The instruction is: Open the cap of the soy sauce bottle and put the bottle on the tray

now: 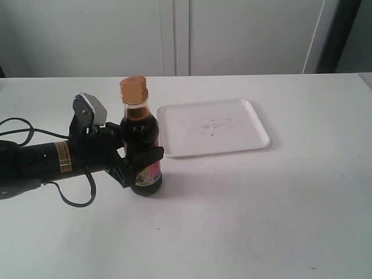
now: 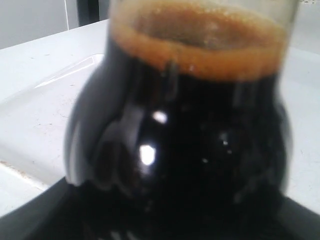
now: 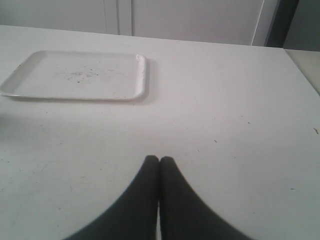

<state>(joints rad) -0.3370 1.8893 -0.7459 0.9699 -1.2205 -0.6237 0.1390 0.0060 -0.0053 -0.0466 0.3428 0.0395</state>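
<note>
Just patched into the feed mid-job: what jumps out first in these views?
The soy sauce bottle stands upright on the table, clamped around its body by the left gripper, its golden-orange cap closed. Just beyond and to its right lies the white tray, with only faint specks on it. The right gripper sits shut over bare table, away from the bottle.

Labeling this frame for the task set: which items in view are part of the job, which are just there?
Job:
- soy sauce bottle, upright on the table, gripped by the left hand
- cap, closed on the bottle
- tray, nothing on it but faint specks

Just there:
- table
- cable looping off the left arm
- right hand, shut, holding nothing
</note>
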